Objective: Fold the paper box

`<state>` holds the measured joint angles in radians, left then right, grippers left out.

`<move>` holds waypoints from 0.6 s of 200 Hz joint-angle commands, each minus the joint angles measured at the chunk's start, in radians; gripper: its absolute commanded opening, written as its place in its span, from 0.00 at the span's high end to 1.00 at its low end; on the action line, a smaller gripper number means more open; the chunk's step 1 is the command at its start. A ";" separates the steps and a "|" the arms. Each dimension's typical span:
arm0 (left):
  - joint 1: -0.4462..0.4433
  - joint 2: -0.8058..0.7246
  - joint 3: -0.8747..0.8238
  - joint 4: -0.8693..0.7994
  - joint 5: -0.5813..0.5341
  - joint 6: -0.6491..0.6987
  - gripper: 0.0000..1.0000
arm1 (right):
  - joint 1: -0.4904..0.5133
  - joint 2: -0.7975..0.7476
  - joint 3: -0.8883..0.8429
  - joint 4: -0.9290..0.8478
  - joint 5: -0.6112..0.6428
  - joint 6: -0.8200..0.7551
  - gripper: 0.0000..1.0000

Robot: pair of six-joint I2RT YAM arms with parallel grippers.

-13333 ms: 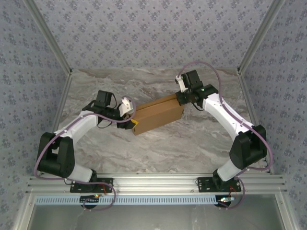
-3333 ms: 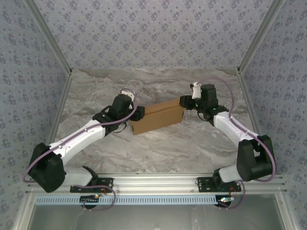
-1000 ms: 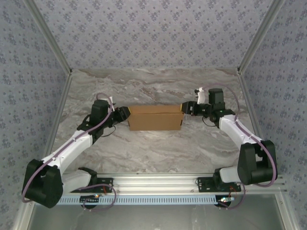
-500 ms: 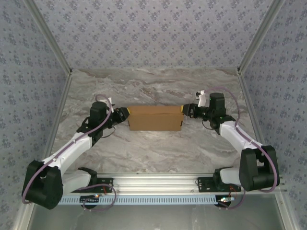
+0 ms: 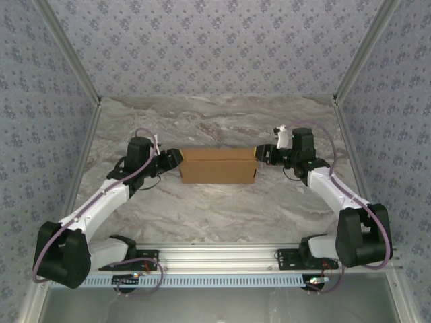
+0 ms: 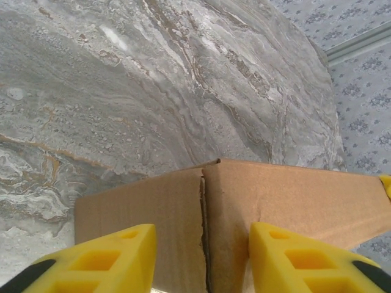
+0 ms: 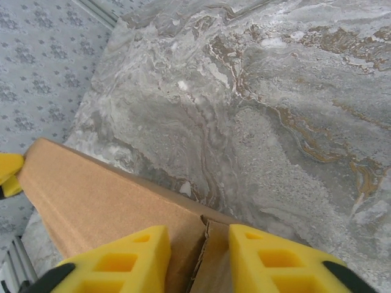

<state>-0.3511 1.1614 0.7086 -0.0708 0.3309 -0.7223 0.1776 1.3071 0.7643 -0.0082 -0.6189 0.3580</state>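
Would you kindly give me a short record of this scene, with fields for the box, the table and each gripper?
box: brown cardboard box, folded into a shallow closed-looking block, lying flat on the table
table: grey marbled top
left gripper: at the box's left end, yellow fingers either side of a flap seam; whether it grips cannot be told
right gripper: at the box's right end, yellow fingers either side of a corner seam; grip unclear
seams: both end seams gape slightly
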 commanded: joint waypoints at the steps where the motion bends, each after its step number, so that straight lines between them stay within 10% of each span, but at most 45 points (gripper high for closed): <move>1: -0.005 0.032 -0.032 -0.114 0.047 0.020 0.63 | 0.021 0.045 -0.024 -0.225 0.052 -0.025 0.62; 120: -0.004 0.048 -0.031 -0.115 0.069 0.044 0.69 | 0.001 0.044 0.143 -0.223 -0.024 0.024 0.42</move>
<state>-0.3477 1.1732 0.7055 -0.0467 0.3817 -0.7143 0.1795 1.3552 0.8818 -0.1772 -0.6090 0.3779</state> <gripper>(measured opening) 0.310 0.572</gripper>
